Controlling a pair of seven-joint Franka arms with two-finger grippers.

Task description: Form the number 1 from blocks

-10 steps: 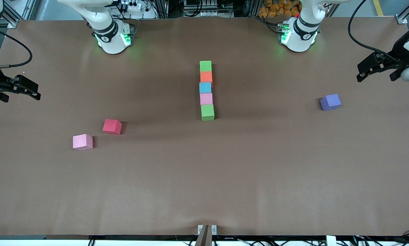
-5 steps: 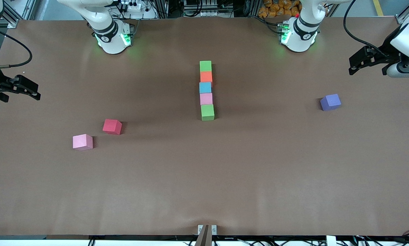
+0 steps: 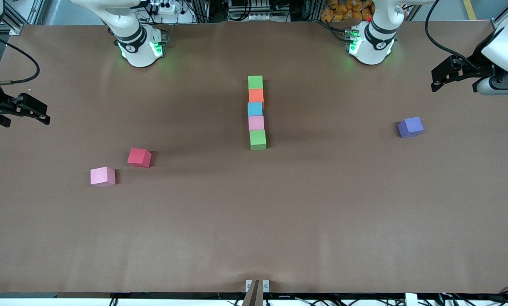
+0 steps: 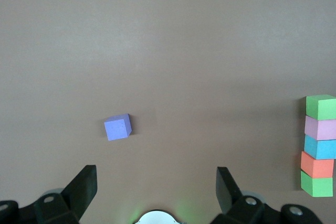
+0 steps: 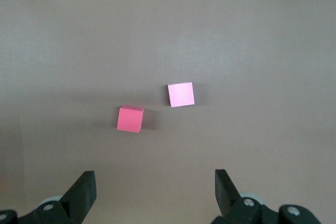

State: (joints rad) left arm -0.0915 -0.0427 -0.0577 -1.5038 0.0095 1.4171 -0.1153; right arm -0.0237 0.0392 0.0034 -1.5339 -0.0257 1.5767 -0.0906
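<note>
Five blocks form a straight column mid-table: green (image 3: 255, 82), orange (image 3: 256, 95), cyan (image 3: 255, 109), pink (image 3: 256, 123), green (image 3: 258, 140). A purple block (image 3: 410, 126) (image 4: 117, 127) lies alone toward the left arm's end. The red block (image 3: 139, 157) (image 5: 130, 118) and a second pink block (image 3: 103, 176) (image 5: 181, 94) sit near each other toward the right arm's end. My left gripper (image 3: 453, 89) (image 4: 155, 179) hangs open and empty above the table's end, beside the purple block. My right gripper (image 3: 28, 122) (image 5: 153, 179) waits open and empty over its own end.
The brown table (image 3: 254, 221) carries nothing besides the blocks. Both arm bases (image 3: 139, 44) (image 3: 371, 42) stand along the table's edge farthest from the front camera. A small metal bracket (image 3: 257, 285) sits at the nearest edge.
The left gripper has shifted a little toward the table's middle and toward the arm bases. The right arm and all blocks have stayed still.
</note>
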